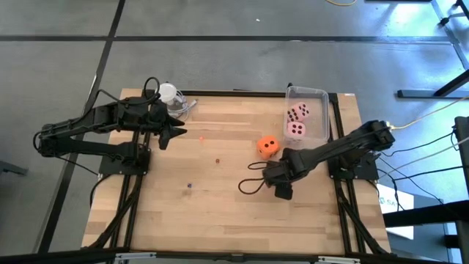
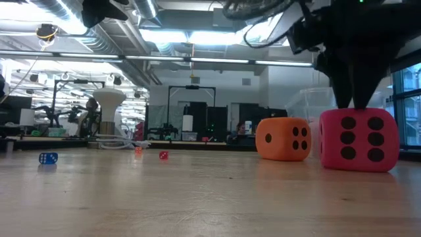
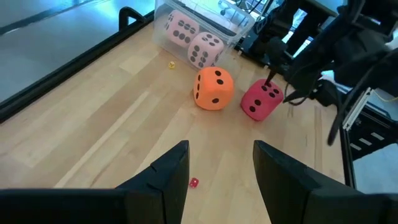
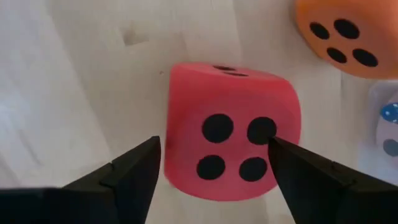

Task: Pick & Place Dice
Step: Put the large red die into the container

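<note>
Red die (image 4: 230,149) sits on tabletop (image 1: 220,198), right hand (image 4: 211,180) spread above it, ungripped; left hand (image 3: 217,180) parted, empty, parked.

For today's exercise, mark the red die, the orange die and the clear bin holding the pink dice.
red die (image 4: 230,143): right wrist view, on its four-pip face.
orange die (image 3: 214,88): left wrist view, on its front face.
clear bin (image 1: 308,92): high view, on its far rim.

Even overhead light with bright ceiling strips (image 2: 197,36) glaring in the low view; motion-blurred red die (image 4: 230,149).
</note>
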`<action>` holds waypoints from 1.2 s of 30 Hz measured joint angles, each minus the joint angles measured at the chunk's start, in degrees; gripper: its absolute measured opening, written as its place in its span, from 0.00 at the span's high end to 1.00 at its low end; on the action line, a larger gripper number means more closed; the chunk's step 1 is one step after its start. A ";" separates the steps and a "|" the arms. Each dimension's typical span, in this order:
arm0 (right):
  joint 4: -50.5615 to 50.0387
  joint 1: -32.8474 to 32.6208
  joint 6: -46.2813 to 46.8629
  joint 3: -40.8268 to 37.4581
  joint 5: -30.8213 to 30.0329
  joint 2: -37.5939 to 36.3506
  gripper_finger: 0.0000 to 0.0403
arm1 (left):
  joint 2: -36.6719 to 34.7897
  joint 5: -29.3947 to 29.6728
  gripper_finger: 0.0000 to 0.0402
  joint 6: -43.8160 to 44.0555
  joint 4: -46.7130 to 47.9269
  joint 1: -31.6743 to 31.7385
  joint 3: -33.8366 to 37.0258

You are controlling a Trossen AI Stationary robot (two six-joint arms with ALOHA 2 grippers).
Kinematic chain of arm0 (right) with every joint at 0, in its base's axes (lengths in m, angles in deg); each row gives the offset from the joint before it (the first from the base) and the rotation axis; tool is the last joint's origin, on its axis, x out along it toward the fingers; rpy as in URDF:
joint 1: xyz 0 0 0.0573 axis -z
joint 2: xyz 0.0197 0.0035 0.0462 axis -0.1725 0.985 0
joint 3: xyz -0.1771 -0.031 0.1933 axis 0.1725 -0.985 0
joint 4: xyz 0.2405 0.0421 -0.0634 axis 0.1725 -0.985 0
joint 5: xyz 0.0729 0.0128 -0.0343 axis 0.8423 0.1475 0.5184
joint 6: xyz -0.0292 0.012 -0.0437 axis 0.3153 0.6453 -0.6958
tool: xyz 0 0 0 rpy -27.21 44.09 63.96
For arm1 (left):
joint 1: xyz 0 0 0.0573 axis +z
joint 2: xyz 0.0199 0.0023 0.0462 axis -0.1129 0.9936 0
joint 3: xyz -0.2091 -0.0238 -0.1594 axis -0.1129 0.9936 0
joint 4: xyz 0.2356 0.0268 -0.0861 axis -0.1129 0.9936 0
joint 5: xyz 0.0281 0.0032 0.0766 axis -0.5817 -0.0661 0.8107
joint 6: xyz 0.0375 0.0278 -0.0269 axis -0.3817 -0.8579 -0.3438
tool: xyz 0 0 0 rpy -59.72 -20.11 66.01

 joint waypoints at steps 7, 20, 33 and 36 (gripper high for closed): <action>-0.20 -1.97 2.21 0.21 -4.91 4.81 0.28 | 0.00 0.00 0.58 0.02 0.00 0.00 0.00; -0.07 -4.88 11.82 1.60 -11.10 7.52 0.27 | 0.00 0.00 0.58 -0.04 0.00 -0.01 0.00; -0.62 -4.79 11.77 2.50 -7.19 7.56 0.27 | 0.00 0.00 0.58 -0.07 0.00 -0.01 0.00; -1.06 -4.81 11.21 2.59 -6.07 7.56 0.23 | 0.00 0.00 0.58 -0.20 0.02 -0.01 0.00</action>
